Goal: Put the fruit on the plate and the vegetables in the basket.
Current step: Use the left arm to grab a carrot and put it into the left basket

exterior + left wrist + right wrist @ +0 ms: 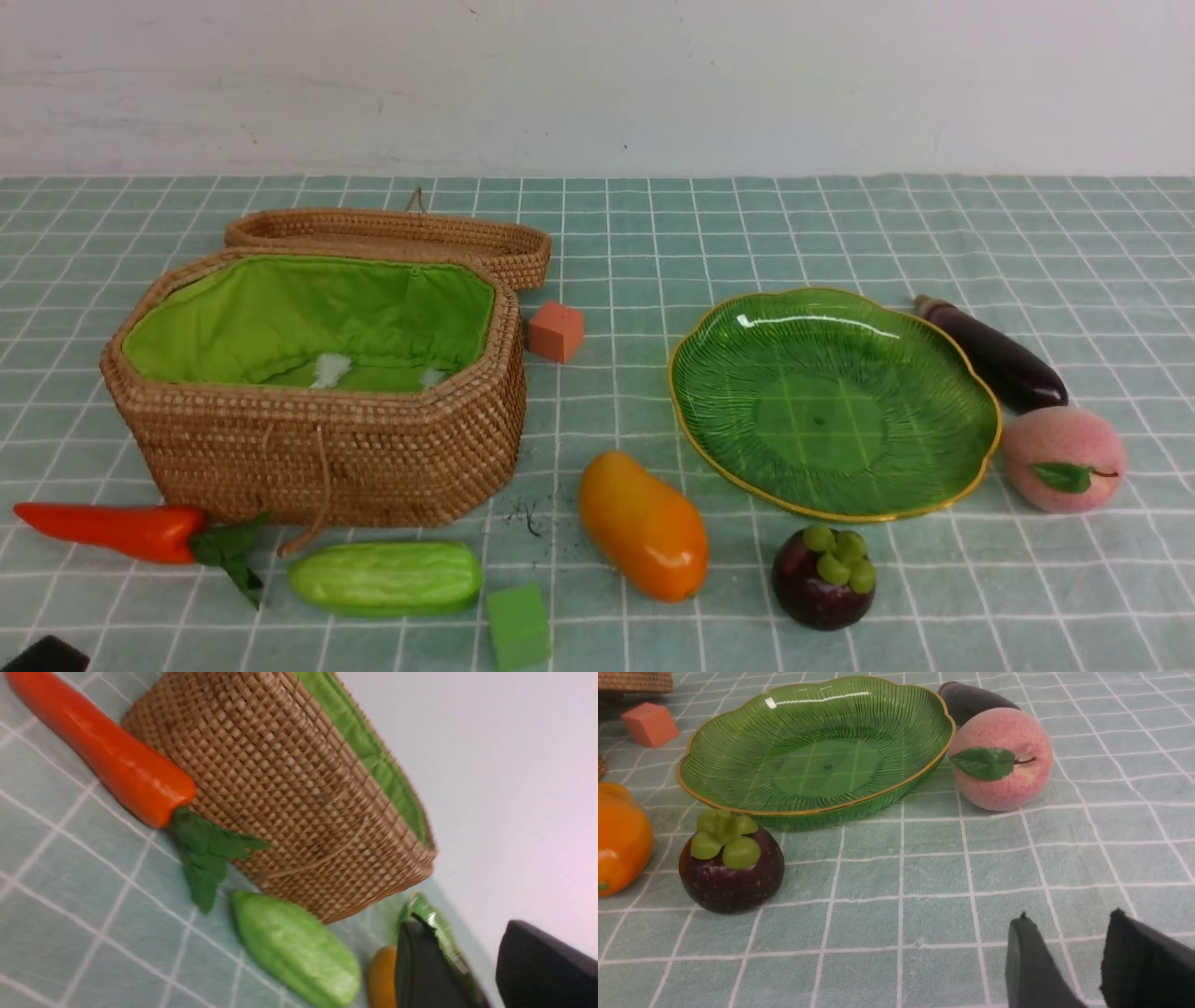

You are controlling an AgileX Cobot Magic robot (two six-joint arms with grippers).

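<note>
The open wicker basket (pixel 336 448) stands at the left and is empty. The red pepper (pixel 112 530) and the cucumber (pixel 385 578) lie in front of it. The mango (pixel 642 525) and the mangosteen (pixel 823 577) lie near the front of the empty green plate (pixel 831 401). The eggplant (pixel 994 355) and the peach (pixel 1064 457) lie at the plate's right. My left gripper (pixel 467 933) is open and empty, low near the pepper (pixel 107 756) and cucumber (pixel 299 952). My right gripper (pixel 1069 914) is open and empty over bare cloth, short of the peach (pixel 1001 760) and mangosteen (pixel 731 868).
The basket's lid (pixel 392 238) lies behind the basket. An orange cube (pixel 556 330) sits between basket and plate. A green block (pixel 518 625) sits beside the cucumber at the front. A checked green cloth covers the table, with a white wall behind.
</note>
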